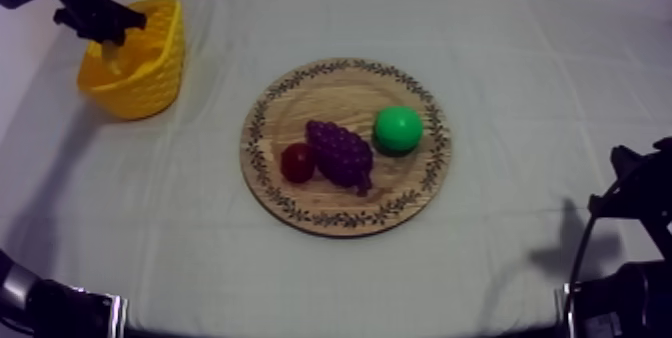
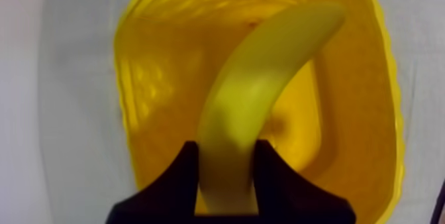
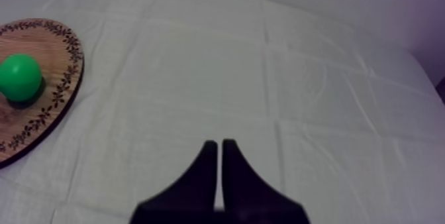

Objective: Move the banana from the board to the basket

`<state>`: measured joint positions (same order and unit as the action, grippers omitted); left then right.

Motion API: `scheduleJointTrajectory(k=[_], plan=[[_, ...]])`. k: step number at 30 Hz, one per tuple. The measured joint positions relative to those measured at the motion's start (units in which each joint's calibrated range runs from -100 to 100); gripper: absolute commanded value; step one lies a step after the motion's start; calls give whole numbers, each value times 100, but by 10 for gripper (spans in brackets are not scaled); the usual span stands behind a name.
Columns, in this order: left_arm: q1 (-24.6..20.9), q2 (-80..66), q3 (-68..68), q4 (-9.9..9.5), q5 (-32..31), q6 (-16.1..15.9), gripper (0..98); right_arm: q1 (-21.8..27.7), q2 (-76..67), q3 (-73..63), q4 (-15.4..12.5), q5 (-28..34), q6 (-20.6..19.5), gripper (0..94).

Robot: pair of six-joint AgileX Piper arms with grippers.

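Yellow banana (image 2: 265,81) is clamped in our left gripper (image 2: 228,146), its long axis running from the fingers straight into the yellow basket (image 2: 361,120) beneath. Letting go looks next. Our right gripper (image 3: 219,144) rests closed, well apart.

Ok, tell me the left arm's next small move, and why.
Probably open the left fingers: they are shut on the banana, whose free end hangs inside the yellow basket, so letting go should drop it in.
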<state>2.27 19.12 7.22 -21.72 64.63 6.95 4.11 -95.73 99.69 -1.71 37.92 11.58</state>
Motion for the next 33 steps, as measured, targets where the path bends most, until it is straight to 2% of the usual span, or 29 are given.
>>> scheduleJointTrajectory(k=[10,19,23,30,33], plan=[[-94,588,-70,173,-360,86,170,0,0,0,0,-9,0,3],[-78,768,-115,314,-574,-39,362,0,0,0,0,1,0,3],[-123,761,-98,394,-630,-93,409,0,0,0,0,1,0,3],[-203,687,86,519,-873,-150,456,0,0,0,0,1,0,3],[-203,612,180,533,-1029,-180,416,0,0,0,0,1,0,3]])
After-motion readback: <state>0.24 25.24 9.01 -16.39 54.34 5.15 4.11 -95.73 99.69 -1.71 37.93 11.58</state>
